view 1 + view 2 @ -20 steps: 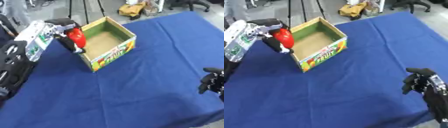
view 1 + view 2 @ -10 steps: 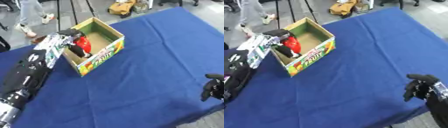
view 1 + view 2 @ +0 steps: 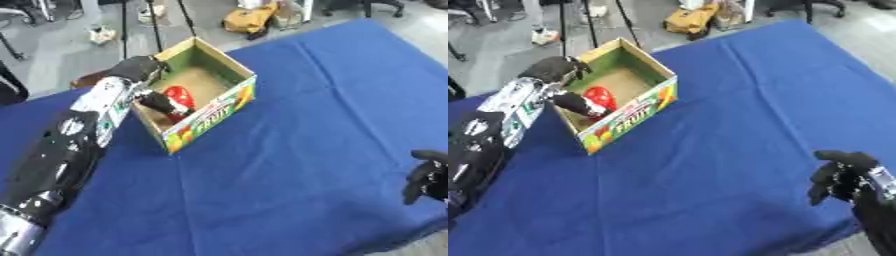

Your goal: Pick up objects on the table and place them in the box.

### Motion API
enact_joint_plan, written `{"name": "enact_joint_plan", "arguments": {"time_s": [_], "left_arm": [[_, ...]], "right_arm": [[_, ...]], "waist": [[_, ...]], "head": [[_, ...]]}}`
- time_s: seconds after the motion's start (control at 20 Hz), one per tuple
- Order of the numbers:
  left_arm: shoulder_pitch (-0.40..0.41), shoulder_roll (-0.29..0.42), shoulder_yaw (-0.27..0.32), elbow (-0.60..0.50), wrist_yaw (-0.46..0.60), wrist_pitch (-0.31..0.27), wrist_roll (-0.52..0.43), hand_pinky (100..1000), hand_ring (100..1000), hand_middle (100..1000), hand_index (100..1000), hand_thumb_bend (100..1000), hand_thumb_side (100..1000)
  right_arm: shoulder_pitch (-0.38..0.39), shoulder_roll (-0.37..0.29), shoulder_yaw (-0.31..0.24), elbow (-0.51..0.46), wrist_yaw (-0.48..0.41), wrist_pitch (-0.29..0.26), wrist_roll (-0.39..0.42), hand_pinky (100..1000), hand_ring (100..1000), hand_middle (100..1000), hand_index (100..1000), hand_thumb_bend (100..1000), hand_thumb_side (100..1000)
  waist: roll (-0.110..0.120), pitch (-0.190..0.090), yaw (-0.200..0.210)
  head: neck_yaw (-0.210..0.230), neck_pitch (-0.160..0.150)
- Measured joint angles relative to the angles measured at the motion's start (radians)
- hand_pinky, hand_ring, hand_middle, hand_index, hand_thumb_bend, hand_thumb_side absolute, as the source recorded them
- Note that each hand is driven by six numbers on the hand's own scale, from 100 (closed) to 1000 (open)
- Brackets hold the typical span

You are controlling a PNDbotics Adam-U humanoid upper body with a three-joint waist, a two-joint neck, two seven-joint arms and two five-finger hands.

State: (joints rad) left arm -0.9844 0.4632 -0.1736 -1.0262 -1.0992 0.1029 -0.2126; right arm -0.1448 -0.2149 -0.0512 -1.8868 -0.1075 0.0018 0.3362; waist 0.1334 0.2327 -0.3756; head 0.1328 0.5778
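Lowered into the box [image 3: 229, 80], left hand [image 3: 162, 102] touches upright red object [image 3: 179, 97].

Both views look steeply down from head height. Both share the blue table [image 3: 289, 150] and the box [image 3: 627, 95] at upper left; the right eye view is offset sideways.

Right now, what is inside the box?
Inside the box is a red object, with the left hand reaching in over the wall and its fingers against it. The brown floor shows behind. The near wall hides the floor closest to the camera.
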Motion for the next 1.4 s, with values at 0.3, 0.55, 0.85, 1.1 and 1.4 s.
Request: {"name": "enact_joint_plan", "arguments": {"time_s": [0.3, 0.55, 0.85, 1.1, 1.4], "left_arm": [[0.132, 0.106, 0.064, -0.306, 0.319, 0.061, 0.160, 543, 483, 574, 755, 1000, 729], [0.385, 0.163, 0.119, -0.606, 0.669, 0.067, 0.297, 519, 443, 527, 710, 1000, 741], [0.669, 0.061, 0.147, -0.794, 0.907, -0.029, 0.431, 517, 441, 525, 701, 942, 776], [0.766, -0.038, 0.166, -0.823, 0.921, -0.080, 0.479, 514, 437, 522, 700, 923, 791], [0.789, -0.070, 0.178, -0.822, 0.917, -0.089, 0.505, 514, 436, 522, 700, 918, 799]], "right_arm": [[0.023, 0.001, -0.010, 0.001, 0.000, -0.003, -0.005, 441, 496, 518, 798, 100, 1000], [0.037, 0.002, -0.020, 0.001, 0.001, -0.003, -0.016, 441, 496, 518, 798, 100, 1000], [0.040, 0.006, -0.022, 0.003, 0.002, -0.004, -0.019, 439, 495, 517, 798, 100, 1000], [0.040, 0.010, -0.026, 0.007, 0.002, -0.010, -0.025, 439, 494, 517, 798, 100, 1000], [0.040, 0.019, -0.029, 0.007, 0.009, -0.012, -0.028, 438, 494, 516, 798, 100, 1000]], "waist": [[-0.030, -0.028, 0.087], [-0.045, -0.033, 0.152], [-0.067, -0.033, 0.186], [-0.095, -0.023, 0.238], [-0.102, -0.011, 0.256]], "head": [[-0.024, 0.018], [-0.048, 0.028], [-0.070, 0.039], [-0.076, 0.047], [-0.090, 0.054]]}}
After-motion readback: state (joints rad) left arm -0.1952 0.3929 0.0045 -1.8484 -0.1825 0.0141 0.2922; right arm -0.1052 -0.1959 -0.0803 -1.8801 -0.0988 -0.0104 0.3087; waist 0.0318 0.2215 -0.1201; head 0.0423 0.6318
